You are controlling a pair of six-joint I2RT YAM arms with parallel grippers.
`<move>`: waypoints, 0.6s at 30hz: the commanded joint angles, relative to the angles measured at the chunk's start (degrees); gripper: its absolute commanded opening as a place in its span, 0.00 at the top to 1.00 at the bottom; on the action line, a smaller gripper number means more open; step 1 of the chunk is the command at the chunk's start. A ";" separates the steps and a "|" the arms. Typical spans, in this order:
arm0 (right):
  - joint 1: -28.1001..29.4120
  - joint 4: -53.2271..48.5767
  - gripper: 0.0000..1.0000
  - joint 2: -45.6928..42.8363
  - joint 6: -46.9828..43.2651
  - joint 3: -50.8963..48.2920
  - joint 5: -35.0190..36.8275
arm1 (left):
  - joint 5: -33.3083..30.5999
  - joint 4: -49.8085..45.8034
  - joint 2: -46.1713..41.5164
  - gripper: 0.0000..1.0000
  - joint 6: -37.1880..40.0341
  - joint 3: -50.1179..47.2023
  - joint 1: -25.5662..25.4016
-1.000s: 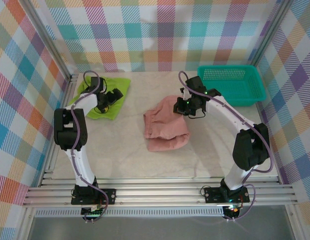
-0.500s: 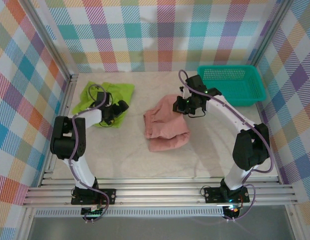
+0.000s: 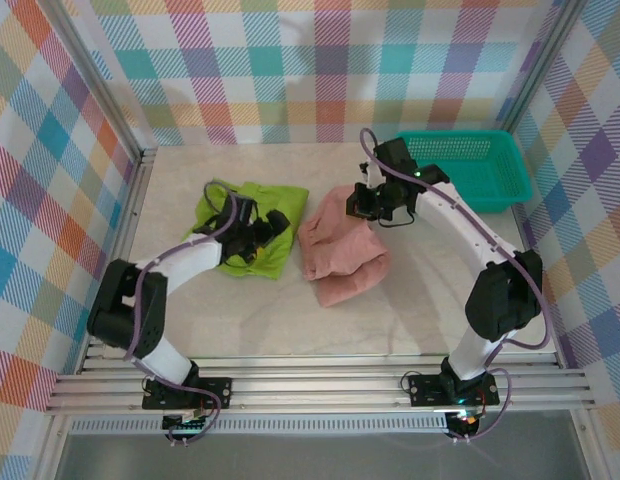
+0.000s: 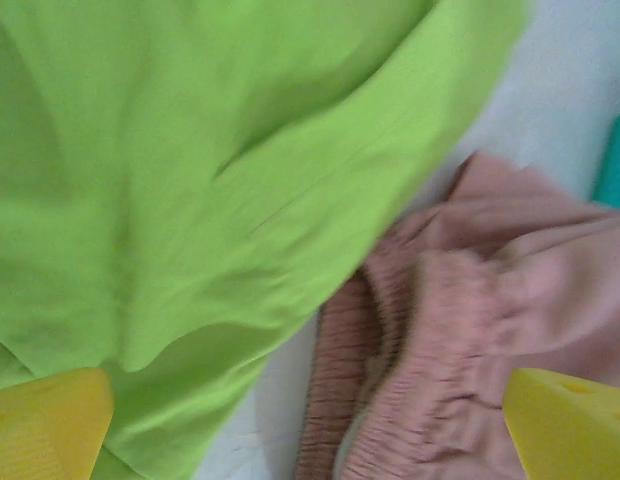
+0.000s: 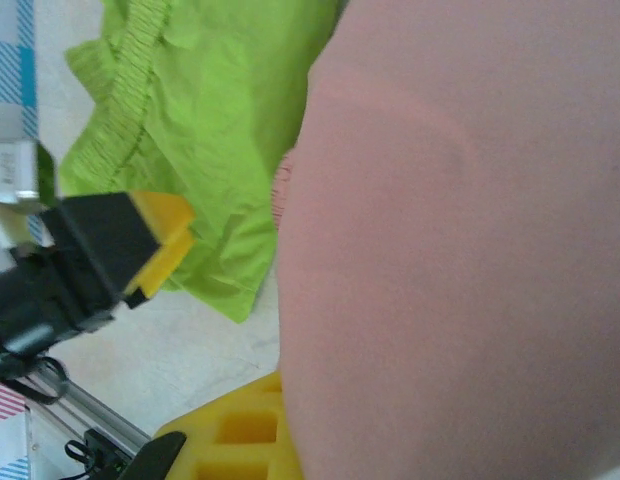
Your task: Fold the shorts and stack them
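Lime-green cloth is lying left of centre on the pale table (image 3: pixel 240 320): these are your green shorts (image 3: pixel 282 200), lying fairly flat with some wrinkles. Your left gripper (image 3: pixel 268 226) is reaching over them from the left. In the left wrist view its yellow fingertips (image 4: pixel 45 425) are standing wide apart, one over the green shorts (image 4: pixel 190 180) and the other over the pink shorts (image 4: pixel 470 290). Nothing is being pinched between them, and you cannot tell whether they are pressing on the cloth.

Just to the right, the pink shorts (image 3: pixel 340 255) are lying bunched near the middle of the table. Their gathered waistband is sitting right beside the green edge, with a sliver of table (image 4: pixel 275 400) showing between the two at one point.

Your right gripper (image 3: pixel 375 205) is hanging over the far edge of the pink shorts with its fingers closed on the pink cloth. In the right wrist view that cloth (image 5: pixel 460 250) is running up against the gripper's own yellow finger (image 5: pixel 230 435). Beyond it you are seeing the green shorts (image 5: pixel 210 130) and one black, yellow-padded finger (image 5: pixel 140 240) of the left gripper.

At far right, the teal basket (image 3: pixel 470 165) is sitting in the back corner, apart from both pairs.
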 commanded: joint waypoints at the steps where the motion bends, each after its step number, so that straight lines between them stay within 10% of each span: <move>1: -0.22 -2.95 1.00 -1.85 -0.57 4.68 -1.90 | -2.64 -9.29 -7.49 0.00 5.05 6.80 3.69; 9: 0.02 -4.70 1.00 -2.04 3.10 14.52 -6.15 | -1.00 -13.93 -5.43 0.00 10.96 7.71 17.24; 18: 0.90 -9.27 1.00 1.12 5.81 26.54 -6.45 | 3.12 -3.58 6.13 0.00 11.35 5.13 18.56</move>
